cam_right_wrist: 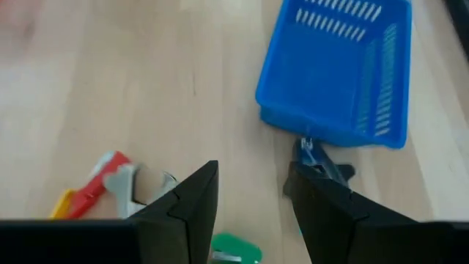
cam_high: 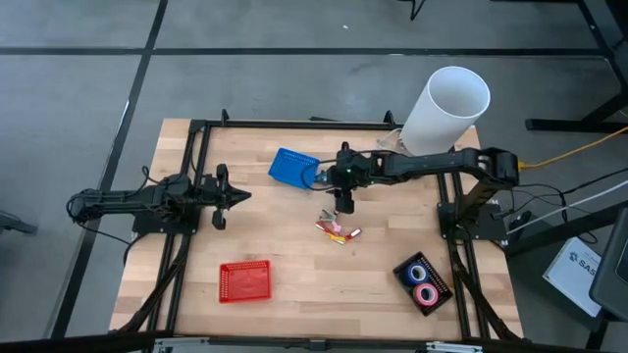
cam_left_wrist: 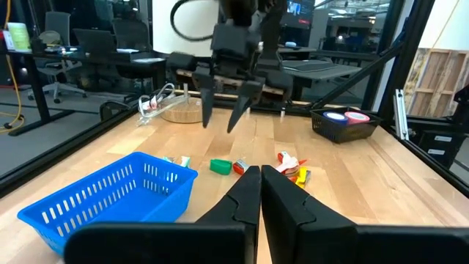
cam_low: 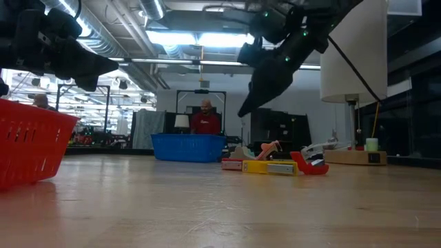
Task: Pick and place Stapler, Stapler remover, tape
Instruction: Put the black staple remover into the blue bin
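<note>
The right tool [cam_high: 344, 207], jaws apart and empty, hung above the surface [cam_high: 294, 245] between the blue basket [cam_high: 292, 166] and the stapler pile [cam_high: 337, 230], tape [cam_high: 424, 281] in the black tray [cam_high: 439, 296], the left tool [cam_high: 234, 196] shut and waiting; next, lowering onto the pile appeared necessary.

blue basket [cam_high: 292, 167], red basket [cam_high: 244, 281], white cylinder [cam_high: 445, 110] — all on wooden table [cam_high: 294, 265]

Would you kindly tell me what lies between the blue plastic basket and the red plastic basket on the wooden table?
Only bare wooden table: the high view shows nothing between the blue plastic basket and the red plastic basket.
</note>
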{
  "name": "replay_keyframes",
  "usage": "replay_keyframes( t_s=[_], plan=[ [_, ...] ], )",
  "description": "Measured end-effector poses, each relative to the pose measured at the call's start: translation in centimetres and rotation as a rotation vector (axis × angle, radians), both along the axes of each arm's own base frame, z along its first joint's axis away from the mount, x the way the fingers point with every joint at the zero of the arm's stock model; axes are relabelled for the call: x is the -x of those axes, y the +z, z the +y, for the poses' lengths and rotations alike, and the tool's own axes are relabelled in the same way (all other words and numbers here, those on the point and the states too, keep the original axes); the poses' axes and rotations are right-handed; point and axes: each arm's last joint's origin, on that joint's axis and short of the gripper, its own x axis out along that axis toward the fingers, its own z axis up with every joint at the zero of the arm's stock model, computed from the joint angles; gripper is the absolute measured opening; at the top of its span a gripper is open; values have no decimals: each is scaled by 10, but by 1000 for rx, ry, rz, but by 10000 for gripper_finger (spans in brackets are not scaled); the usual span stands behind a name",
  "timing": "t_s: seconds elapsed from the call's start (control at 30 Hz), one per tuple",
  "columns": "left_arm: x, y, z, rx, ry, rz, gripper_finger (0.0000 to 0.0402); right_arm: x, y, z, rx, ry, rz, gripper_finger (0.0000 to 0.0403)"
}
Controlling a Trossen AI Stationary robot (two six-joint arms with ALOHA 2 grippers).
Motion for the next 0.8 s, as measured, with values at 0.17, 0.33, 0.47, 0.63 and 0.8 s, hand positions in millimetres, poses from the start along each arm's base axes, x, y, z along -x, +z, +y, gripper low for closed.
replay_keyframes(
  t_s=[0.17,0.33,0.47,0.63,0.8],
  plan=[
    [0,0,0,0,0,0,12,-4,-18,-8,11,3,52,169],
    [0,0,0,0,0,0,10,-10,-31,-16,58,37,56,169],
    [0,0,0,0,0,0,8,-17,-42,-21,66,30,27,169],
    [0,0,0,0,0,0,13,-23,-61,-28,64,16,35,169],
    [0,0,0,0,0,1,9,-24,-71,-29,94,-10,70,167]
  ],
)
